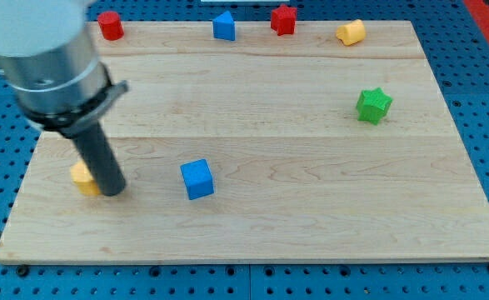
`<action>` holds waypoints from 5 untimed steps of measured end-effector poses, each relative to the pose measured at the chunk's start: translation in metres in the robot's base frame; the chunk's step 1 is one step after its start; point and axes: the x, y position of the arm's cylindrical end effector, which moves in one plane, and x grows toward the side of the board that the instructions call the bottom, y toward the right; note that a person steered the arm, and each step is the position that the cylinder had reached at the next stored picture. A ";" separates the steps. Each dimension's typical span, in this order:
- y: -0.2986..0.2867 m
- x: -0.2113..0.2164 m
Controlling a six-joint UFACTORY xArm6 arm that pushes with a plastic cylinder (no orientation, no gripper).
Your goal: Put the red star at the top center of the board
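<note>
My tip (113,191) rests at the near left of the wooden worktop (311,225), touching a yellow block (82,177); there are no jaws, only a rod. The red star (283,19) sits at the far edge, just right of centre, beside a blue block (223,26); to finish well, approach from its right and nudge gently left. Its facing and long axis are unclear.

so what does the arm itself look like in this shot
A blurred light grey cylinder fills the view's upper left, ringed below by a dark collar with a small tab. A straight dark rod runs down to my tip. No cables or markings are visible.
</note>
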 end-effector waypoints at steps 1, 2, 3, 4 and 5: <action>0.030 -0.033; -0.010 -0.024; -0.001 -0.023; 0.068 -0.117; 0.186 -0.177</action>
